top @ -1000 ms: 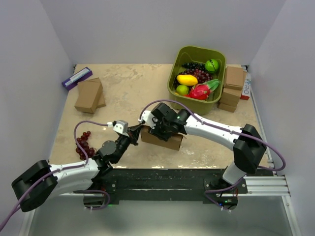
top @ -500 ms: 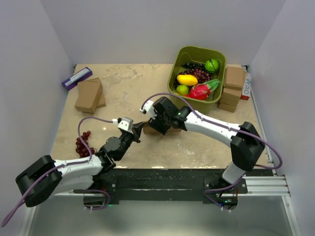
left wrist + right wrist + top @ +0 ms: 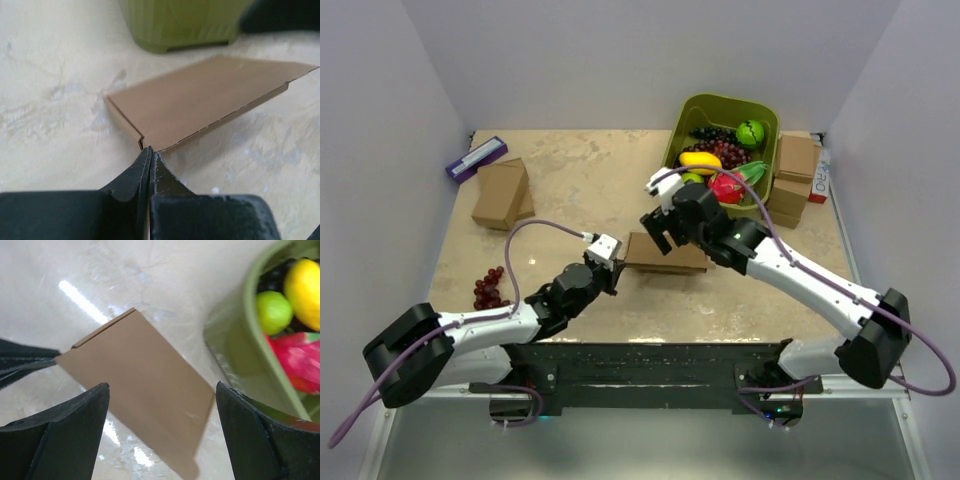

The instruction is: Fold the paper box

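Top: paper box (image 3: 665, 255) held above bench (image 3: 580, 190), mid-scene, just near of green bin (image 3: 725, 99). Left hand (image 3: 618, 268) at its left corner, right hand (image 3: 663, 228) over its far edge.
Left wrist: left hand clenched, tips pinching the box corner.
Right wrist: right hand released, fingers (image 3: 75, 425) spread wide above box.

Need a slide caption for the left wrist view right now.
Left gripper pinches the paper box by its near corner above the table; green bin behind.

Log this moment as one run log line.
left gripper: shut, pinching paper box corner | right gripper: open above it, holding nothing | paper box: flat, near green bin
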`<state>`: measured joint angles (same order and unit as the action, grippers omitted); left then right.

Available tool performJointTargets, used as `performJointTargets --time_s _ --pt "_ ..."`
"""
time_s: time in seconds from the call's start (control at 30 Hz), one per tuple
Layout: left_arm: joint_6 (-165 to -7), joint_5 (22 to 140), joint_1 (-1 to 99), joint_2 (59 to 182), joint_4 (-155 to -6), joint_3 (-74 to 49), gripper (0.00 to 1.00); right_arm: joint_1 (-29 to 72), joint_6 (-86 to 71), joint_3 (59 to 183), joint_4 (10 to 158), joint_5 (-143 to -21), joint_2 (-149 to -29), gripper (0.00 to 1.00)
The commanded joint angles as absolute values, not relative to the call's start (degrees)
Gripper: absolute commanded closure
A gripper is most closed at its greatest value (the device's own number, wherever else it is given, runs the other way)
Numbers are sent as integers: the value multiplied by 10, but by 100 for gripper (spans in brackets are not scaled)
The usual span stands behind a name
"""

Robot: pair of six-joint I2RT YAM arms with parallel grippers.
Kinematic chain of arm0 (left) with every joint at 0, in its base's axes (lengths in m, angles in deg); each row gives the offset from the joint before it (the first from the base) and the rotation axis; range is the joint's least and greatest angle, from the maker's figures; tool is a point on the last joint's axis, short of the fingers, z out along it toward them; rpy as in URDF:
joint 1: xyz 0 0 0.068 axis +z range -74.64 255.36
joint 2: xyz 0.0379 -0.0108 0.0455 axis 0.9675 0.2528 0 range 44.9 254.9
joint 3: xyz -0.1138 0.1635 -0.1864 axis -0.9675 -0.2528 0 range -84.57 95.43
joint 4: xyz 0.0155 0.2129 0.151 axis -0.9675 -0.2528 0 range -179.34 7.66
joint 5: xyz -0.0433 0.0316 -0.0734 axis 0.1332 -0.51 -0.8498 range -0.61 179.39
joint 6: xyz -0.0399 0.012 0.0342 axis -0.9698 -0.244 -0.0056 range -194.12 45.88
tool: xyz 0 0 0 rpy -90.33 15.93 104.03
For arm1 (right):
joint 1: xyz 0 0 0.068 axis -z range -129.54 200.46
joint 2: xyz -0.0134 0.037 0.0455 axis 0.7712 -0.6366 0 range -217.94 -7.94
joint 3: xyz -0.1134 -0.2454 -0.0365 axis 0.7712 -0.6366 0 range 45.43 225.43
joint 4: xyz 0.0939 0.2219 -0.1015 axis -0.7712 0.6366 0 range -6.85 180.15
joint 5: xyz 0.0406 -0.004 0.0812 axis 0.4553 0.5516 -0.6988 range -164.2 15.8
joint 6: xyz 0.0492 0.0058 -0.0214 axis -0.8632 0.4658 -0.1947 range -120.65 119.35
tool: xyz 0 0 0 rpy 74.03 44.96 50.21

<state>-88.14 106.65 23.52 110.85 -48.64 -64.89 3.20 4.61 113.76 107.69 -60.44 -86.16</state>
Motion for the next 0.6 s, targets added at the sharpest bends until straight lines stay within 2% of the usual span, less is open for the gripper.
performJointTargets --time_s 0.0,0.2,0.33,0.57 --pt "-880 1047 238 1123 -554 -634 100 81 -19 1107 1079 -562 -816 11" --pt "-875 1028 239 1125 -541 -634 100 78 22 1038 1080 -645 -765 13" --pt "-872 1016 244 1121 -533 -635 100 -21 34 1022 1062 -579 -793 13" --pt "-870 1009 252 1120 -536 -635 100 -84 46 962 941 -519 -851 13"
